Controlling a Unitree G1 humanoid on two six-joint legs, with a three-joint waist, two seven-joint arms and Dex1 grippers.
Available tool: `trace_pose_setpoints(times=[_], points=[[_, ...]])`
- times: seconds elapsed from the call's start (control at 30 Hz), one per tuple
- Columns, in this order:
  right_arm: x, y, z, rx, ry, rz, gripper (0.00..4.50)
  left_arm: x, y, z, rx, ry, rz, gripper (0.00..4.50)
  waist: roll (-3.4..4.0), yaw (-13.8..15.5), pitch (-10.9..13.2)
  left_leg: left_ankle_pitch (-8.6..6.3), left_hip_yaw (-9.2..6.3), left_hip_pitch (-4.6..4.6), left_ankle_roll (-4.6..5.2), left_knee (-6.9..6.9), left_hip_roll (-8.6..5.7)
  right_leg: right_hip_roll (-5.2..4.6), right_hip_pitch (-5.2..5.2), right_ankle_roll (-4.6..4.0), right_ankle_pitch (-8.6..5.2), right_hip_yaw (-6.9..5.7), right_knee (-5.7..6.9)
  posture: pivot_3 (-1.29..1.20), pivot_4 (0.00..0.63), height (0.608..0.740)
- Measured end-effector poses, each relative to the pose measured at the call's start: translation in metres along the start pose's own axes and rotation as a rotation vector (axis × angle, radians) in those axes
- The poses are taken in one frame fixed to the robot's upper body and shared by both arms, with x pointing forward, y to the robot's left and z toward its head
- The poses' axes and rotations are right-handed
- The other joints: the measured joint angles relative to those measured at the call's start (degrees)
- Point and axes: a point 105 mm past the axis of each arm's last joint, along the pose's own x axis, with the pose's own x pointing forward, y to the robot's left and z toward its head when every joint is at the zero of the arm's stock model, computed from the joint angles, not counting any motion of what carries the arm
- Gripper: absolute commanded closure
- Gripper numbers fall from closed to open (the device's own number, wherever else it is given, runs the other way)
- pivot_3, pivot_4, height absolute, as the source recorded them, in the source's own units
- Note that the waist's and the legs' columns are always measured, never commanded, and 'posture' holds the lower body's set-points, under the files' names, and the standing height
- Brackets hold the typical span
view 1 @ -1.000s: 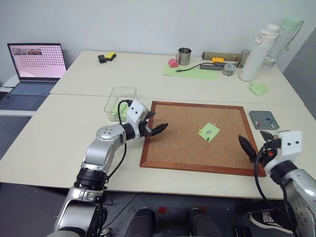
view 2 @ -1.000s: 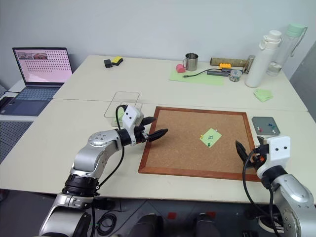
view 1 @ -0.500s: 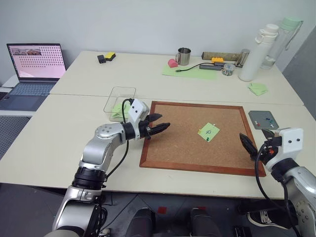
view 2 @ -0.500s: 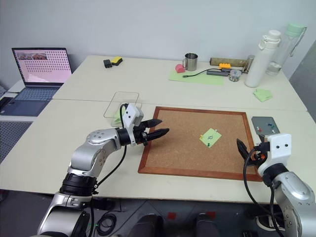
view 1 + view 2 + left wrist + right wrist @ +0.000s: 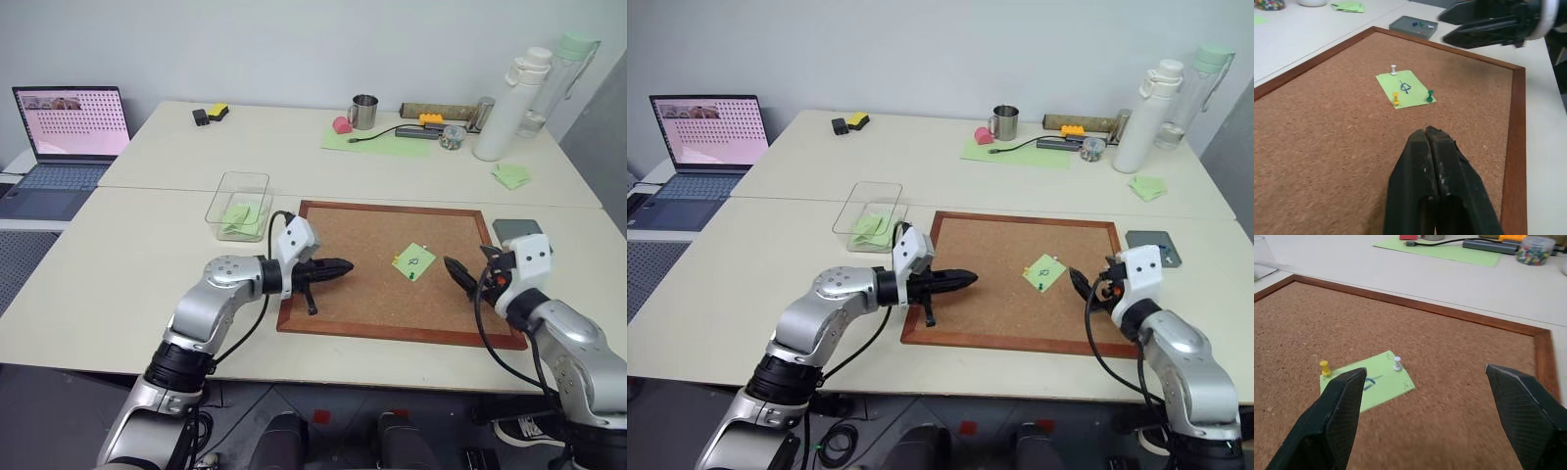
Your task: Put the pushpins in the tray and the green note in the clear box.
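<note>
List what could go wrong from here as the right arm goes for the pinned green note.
1. The green note is fixed to the corkboard by a white, a yellow and a green pushpin; pulling the paper first may tear it.
2. The pin heads are tiny beside the open right gripper, so a pinch may slip or knock a pin loose.
3. The shut left gripper points toward the same note over the board; the arms may crowd each other.

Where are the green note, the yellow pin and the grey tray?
green note (image 5: 1406, 90), left wrist view, its middle by the scribble.
yellow pin (image 5: 1396, 99), left wrist view, its head.
grey tray (image 5: 1411, 29), left wrist view, its rim.
</note>
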Motion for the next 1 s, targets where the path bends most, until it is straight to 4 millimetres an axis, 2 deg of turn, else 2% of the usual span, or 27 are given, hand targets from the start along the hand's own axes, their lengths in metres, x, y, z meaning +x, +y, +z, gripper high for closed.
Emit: trace_pose_setpoints(times=[0.17,0.37,0.63,0.73,1.0], points=[[0.025,0.002,-0.004,0.019,0.002,0.016,0.43,0.014,-0.001,-0.008,-0.016,-0.001,0.005,4.48,0.01,0.00,0.00,0.00,-0.01,-0.01,0.00,-0.01,-0.01,0.01,0.00,0.00,0.00,-0.01,0.01,0.00,0.150,0.740],[0.045,0.006,-0.012,0.065,0.007,0.037,0.43,0.030,-0.005,-0.047,-0.033,0.116,0.004,4.48,0.01,-0.01,0.00,0.00,-0.03,-0.02,0.00,-0.03,-0.01,0.02,-0.02,0.00,0.01,-0.04,0.03,0.00,0.150,0.740],[0.059,0.007,-0.025,0.071,0.033,0.031,0.43,0.036,-0.002,-0.051,-0.014,0.110,0.022,4.48,0.14,0.18,-0.09,0.04,0.01,0.19,0.06,0.11,-0.04,-0.02,0.22,0.03,0.10,0.01,0.04,0.00,0.150,0.740],[0.059,0.006,-0.029,0.074,0.038,0.031,0.89,0.034,-0.002,-0.051,-0.014,0.112,0.022,4.50,0.17,0.11,-0.11,0.04,0.01,0.27,0.06,0.06,-0.02,-0.02,0.24,0.02,0.09,0.01,0.05,0.00,0.150,0.740],[0.060,0.007,-0.030,0.075,0.029,0.040,2.60,0.034,-0.002,-0.051,-0.013,0.112,0.022,4.50,0.19,0.10,-0.12,0.04,0.00,0.28,0.06,0.03,-0.02,-0.01,0.24,0.02,0.09,0.01,0.06,0.00,0.150,0.740]])
